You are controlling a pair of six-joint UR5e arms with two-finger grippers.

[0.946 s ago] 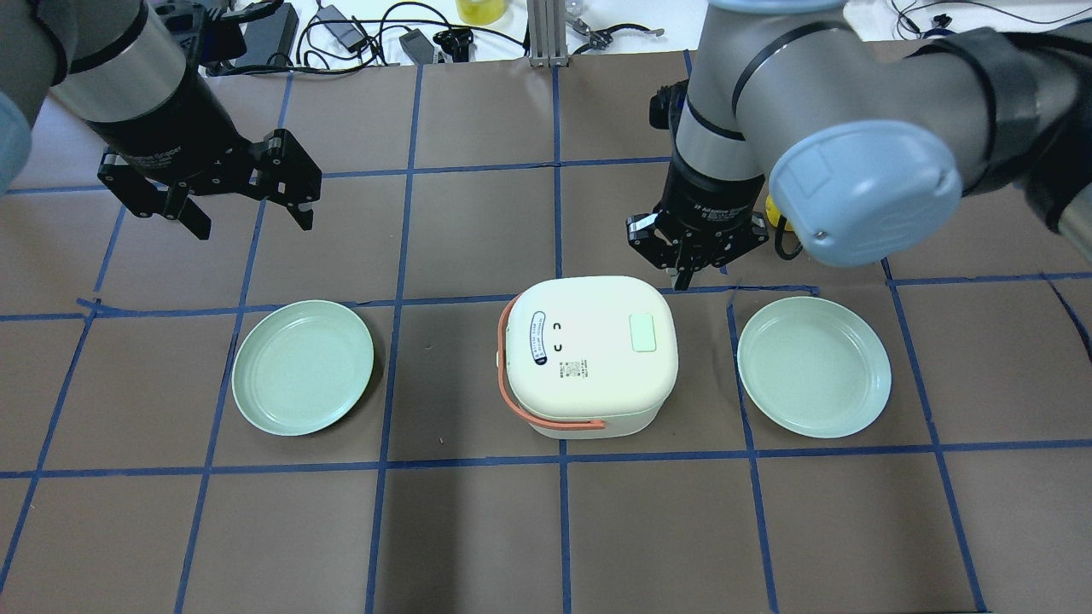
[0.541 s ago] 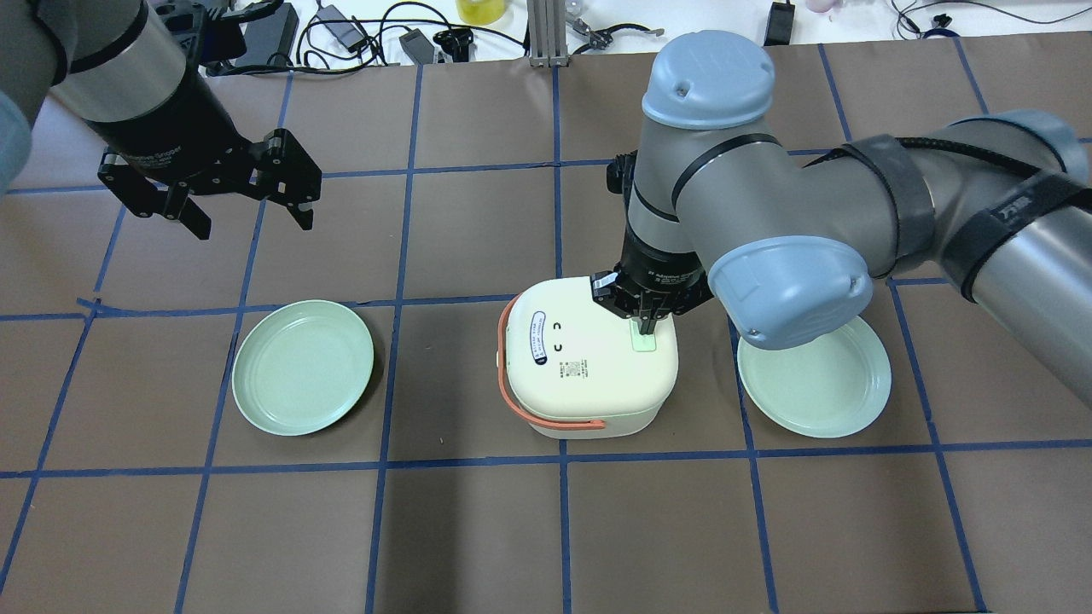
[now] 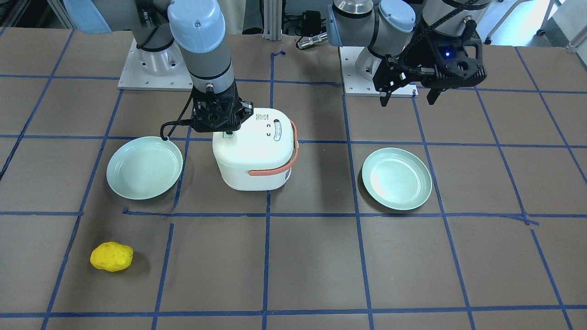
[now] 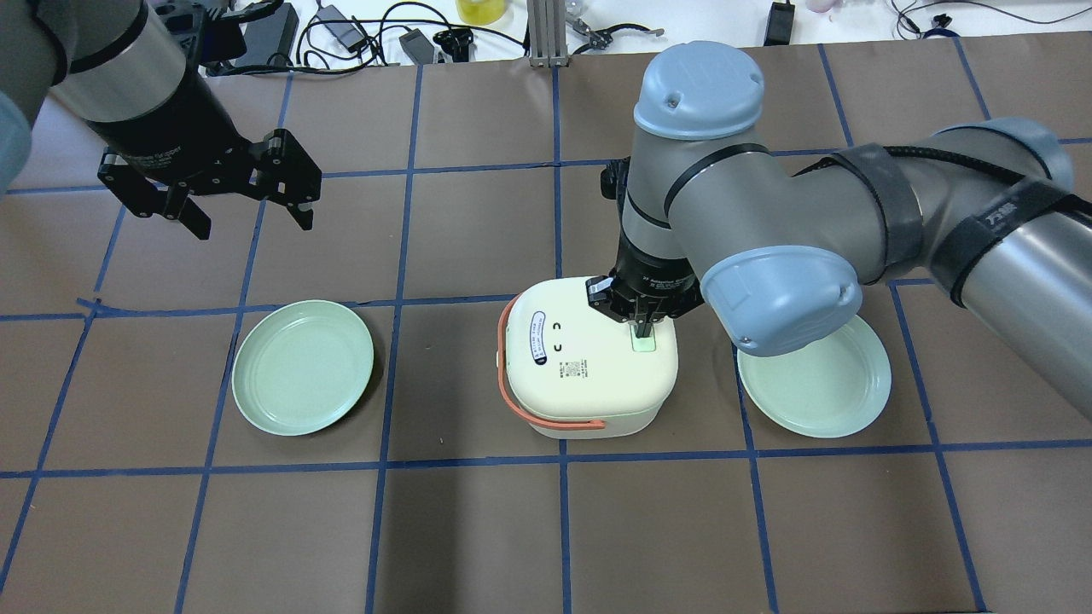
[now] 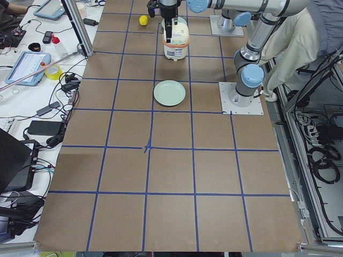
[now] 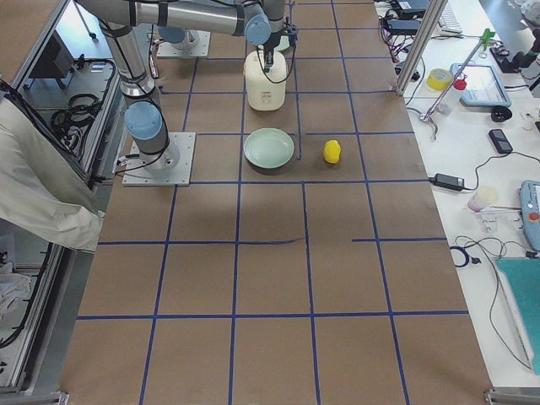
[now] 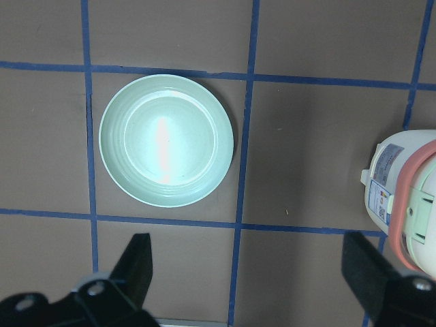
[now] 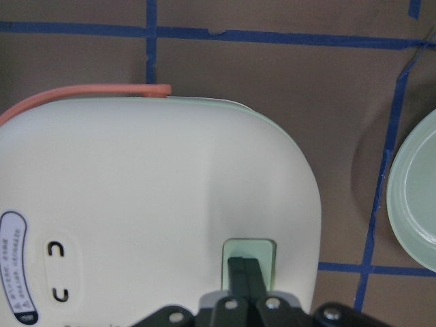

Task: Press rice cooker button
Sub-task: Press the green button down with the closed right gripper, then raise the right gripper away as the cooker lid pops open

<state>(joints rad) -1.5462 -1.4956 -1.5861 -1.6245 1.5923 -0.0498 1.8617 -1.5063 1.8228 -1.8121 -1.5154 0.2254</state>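
A white rice cooker [image 4: 589, 358] with a salmon handle [image 4: 512, 388] stands mid-table; it also shows in the front view [image 3: 254, 153]. Its pale green button [image 4: 644, 343] sits on the lid's right side. My right gripper [image 4: 641, 327] is shut, fingertips together and resting on the button [image 8: 250, 253], as the right wrist view shows. In the front view the right gripper [image 3: 228, 133] stands upright over the lid. My left gripper [image 4: 247, 213] is open and empty, held high above the table's left back, behind a green plate [image 7: 166, 139].
Two green plates flank the cooker: the left plate [image 4: 303, 367] and the right plate [image 4: 815, 375], the latter partly under my right arm. A yellow lumpy object [image 3: 111, 256] lies far on the table's right side. Cables and devices lie beyond the far edge.
My right arm swung from behind the cooker over its lid and lowered its shut fingertips onto the green button. The left arm has not moved.
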